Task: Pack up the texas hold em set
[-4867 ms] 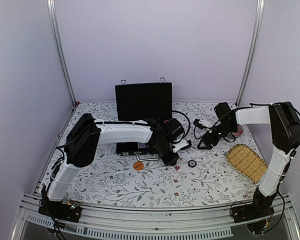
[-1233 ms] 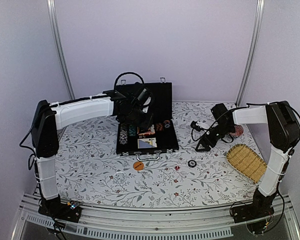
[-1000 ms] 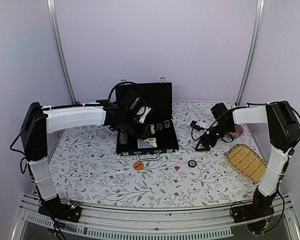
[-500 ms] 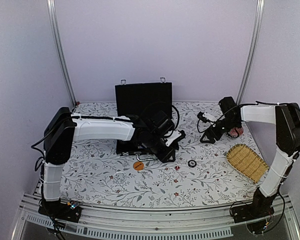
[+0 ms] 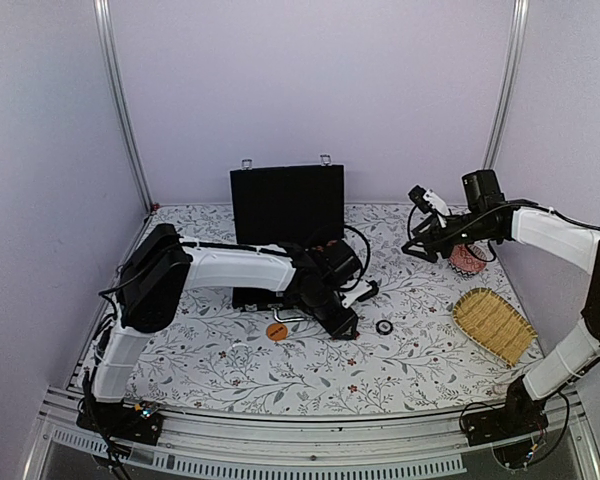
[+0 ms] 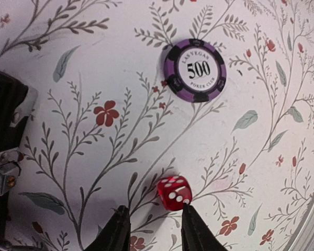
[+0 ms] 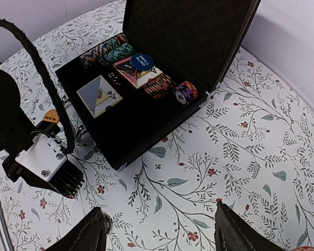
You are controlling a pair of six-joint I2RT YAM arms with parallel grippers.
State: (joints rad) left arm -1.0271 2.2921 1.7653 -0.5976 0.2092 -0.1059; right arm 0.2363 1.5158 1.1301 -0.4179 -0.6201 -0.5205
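Whereas a second earlier the left arm had reached over the open case (image 5: 286, 203), the left gripper (image 6: 154, 222) now hovered low in front of it. Its jaws were parted and empty, with the red die (image 6: 174, 192) just ahead of them at lower centre of the wrist view. The right gripper (image 7: 162, 238), wide open and empty, had lifted toward the upper right. The die was probably next to be packed; the purple chip (image 6: 194, 70) and orange disc (image 5: 277, 331) remained outside the case.

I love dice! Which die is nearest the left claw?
The bright red die alone on the flowery table, right at the left claw's tip. The other dice sit inside the open case.
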